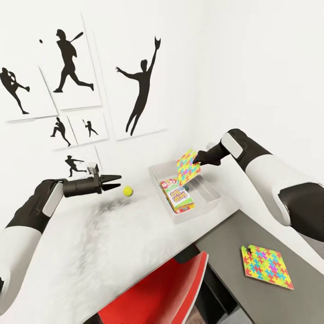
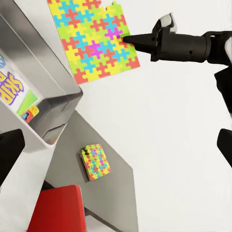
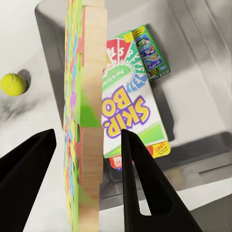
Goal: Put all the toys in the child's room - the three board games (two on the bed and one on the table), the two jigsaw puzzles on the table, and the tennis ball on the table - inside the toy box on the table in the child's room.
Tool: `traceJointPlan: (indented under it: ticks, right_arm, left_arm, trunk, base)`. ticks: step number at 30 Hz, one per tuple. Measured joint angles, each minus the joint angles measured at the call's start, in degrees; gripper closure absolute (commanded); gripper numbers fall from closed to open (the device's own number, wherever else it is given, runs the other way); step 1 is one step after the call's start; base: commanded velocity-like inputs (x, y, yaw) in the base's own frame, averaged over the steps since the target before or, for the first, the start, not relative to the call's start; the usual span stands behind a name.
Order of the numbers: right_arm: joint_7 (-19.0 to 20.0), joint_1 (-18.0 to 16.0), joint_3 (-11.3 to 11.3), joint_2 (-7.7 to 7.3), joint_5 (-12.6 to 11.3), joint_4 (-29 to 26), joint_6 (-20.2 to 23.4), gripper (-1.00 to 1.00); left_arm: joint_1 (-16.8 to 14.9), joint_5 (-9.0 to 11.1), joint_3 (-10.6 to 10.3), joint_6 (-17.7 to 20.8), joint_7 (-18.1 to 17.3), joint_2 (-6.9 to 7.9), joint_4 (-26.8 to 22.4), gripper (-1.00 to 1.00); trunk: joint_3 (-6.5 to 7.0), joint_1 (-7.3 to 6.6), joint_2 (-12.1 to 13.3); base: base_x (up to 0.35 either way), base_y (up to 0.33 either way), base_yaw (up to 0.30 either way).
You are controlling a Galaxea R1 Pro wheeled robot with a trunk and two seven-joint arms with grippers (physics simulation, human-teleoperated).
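My right gripper (image 1: pixel 197 159) is shut on a jigsaw puzzle (image 1: pixel 188 167), holding the panel tilted on edge above the light grey toy box (image 1: pixel 211 192). The right wrist view shows that puzzle (image 3: pixel 87 121) edge-on between the fingers (image 3: pixel 140 179), with two board games (image 3: pixel 128 116) lying flat in the box below. A second jigsaw puzzle (image 1: pixel 266 266) lies on the lower dark grey cabinet top. The tennis ball (image 1: pixel 128 191) rests on the pale table (image 1: pixel 103 243), just past my left gripper (image 1: pixel 111 182), which is open and holds nothing.
A red chair (image 1: pixel 157 288) is tucked under the table's front edge. The white wall with black baseball silhouettes (image 1: pixel 141 94) stands right behind the table and box. The left wrist view looks across at the held puzzle (image 2: pixel 94 36) and the cabinet's puzzle (image 2: pixel 95 161).
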Motion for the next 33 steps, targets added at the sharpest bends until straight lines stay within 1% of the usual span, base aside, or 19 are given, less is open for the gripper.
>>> traceJointPlan:
  ticks: [5, 8, 10, 12, 17, 29, 33]
  right_arm:
    - [0.00, -0.01, 0.10, 0.14, 0.09, 0.00, 0.00, 1.00]
    - [0.00, -0.01, 0.11, 0.24, 0.04, 0.00, 0.00, 1.00]
    - [0.00, -0.01, 0.12, 0.61, -0.07, -0.03, 0.00, 1.00]
    - [0.00, -0.01, 0.17, 1.31, -0.06, -0.02, 0.00, 1.00]
    - [0.00, -0.01, 0.23, 1.89, 0.03, -0.01, 0.00, 1.00]
    - [-0.01, 0.05, 0.30, 2.32, 0.23, -0.08, -0.01, 1.00]
    - [-0.02, 0.09, 0.34, 2.79, 0.21, -0.08, -0.01, 1.00]
  left_arm:
    - [-1.14, 0.07, 0.03, 0.00, -0.19, 1.02, 0.00, -1.00]
    - [-1.33, 0.08, 0.03, -0.01, -0.21, 1.32, 0.00, -1.00]
    - [-1.37, 0.08, 0.02, -0.01, -0.22, 1.42, 0.00, -1.00]
    - [-1.40, 0.08, 0.02, -0.01, -0.22, 1.47, 0.02, -1.00]
    - [-1.41, 0.08, 0.02, -0.01, -0.22, 1.52, 0.02, -1.00]
    - [-1.41, 0.09, 0.03, -0.01, -0.22, 1.54, 0.06, -1.00]
    - [-1.41, 0.09, 0.03, -0.01, -0.22, 1.53, 0.05, -1.00]
  trunk:
    - [-0.47, 0.00, 0.00]
    - [-0.75, 0.00, 0.00]
    - [-0.94, 0.00, 0.00]
    - [-1.13, 0.00, 0.00]
    - [-1.60, 0.00, 0.00]
    - [-2.72, 0.00, 0.00]
    - [-3.09, 0.00, 0.00]
  base:
    - [0.000, 0.000, 0.000]
    - [0.000, 0.000, 0.000]
    - [0.000, 0.000, 0.000]
    - [0.000, 0.000, 0.000]
    - [0.000, 0.000, 0.000]
    - [0.000, 0.000, 0.034]
    - [0.000, 0.000, 0.067]
